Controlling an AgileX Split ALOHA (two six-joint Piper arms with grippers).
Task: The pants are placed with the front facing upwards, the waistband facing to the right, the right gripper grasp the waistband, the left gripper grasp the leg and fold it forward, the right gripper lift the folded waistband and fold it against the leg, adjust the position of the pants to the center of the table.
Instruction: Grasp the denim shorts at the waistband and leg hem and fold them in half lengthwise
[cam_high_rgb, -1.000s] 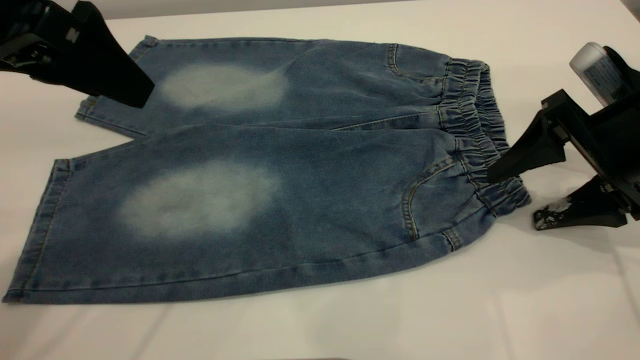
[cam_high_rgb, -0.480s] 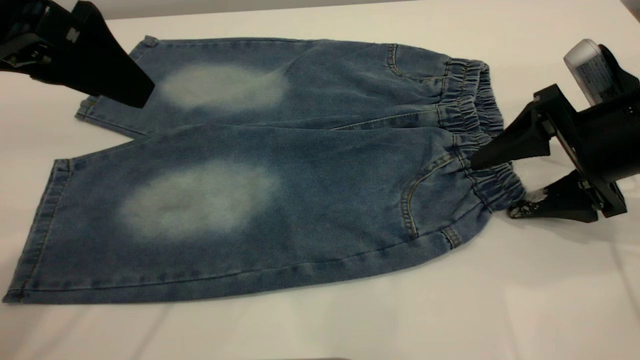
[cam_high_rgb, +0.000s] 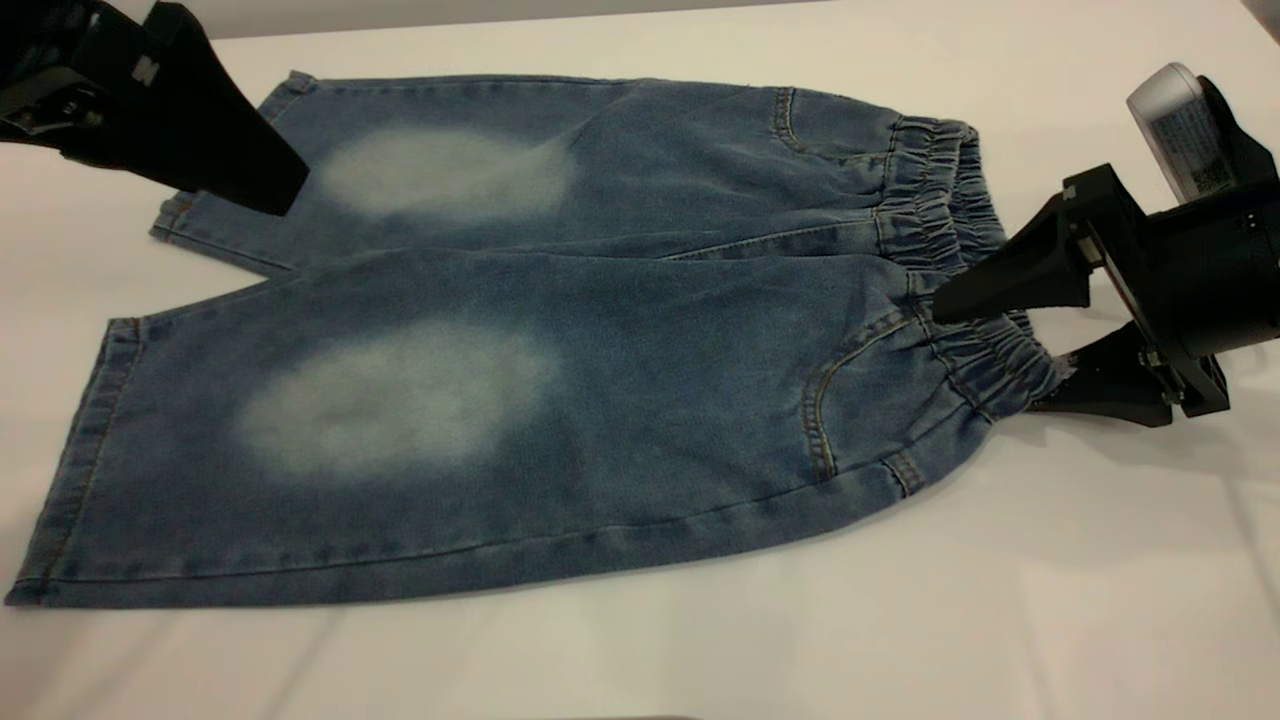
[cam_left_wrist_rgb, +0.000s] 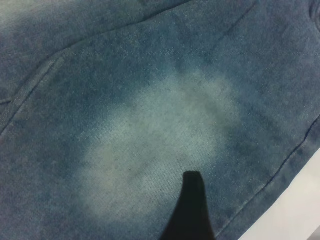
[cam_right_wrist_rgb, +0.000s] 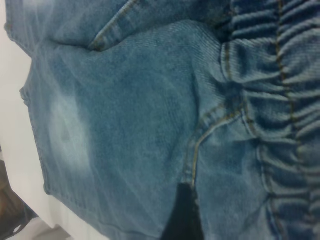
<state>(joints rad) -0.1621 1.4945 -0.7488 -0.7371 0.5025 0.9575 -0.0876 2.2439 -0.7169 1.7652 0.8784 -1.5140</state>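
Since a second ago your right end effector (cam_high_rgb: 1010, 345), the black blocky one with two pointed wedge jaws and a pale grey labelled cylinder, has slid in from just beside the pants until its spread jaws straddle the near corner of the waistband, one wedge above the fabric and one down at the desk beneath it. Working from the biggest thing down: the large plain white desk (cam_high_rgb: 1050, 600) carries the short blue denim pants (cam_high_rgb: 620, 370), lying flat, front up, with a pale faded oval on each leg, legs towards the left arm and well left of the right arm's base. The puckered, gathered elastic waistband (cam_high_rgb: 945, 250) sits at the right end, and its near corner looks slightly lifted between the jaws. You have not pinched it yet, so I judge the first grasp is only set up; closing is what remains. Your left end effector (cam_high_rgb: 240, 170), black with a broad wedge jaw, hovers over the near leg at its pale oval; whether it is spread I cannot tell.
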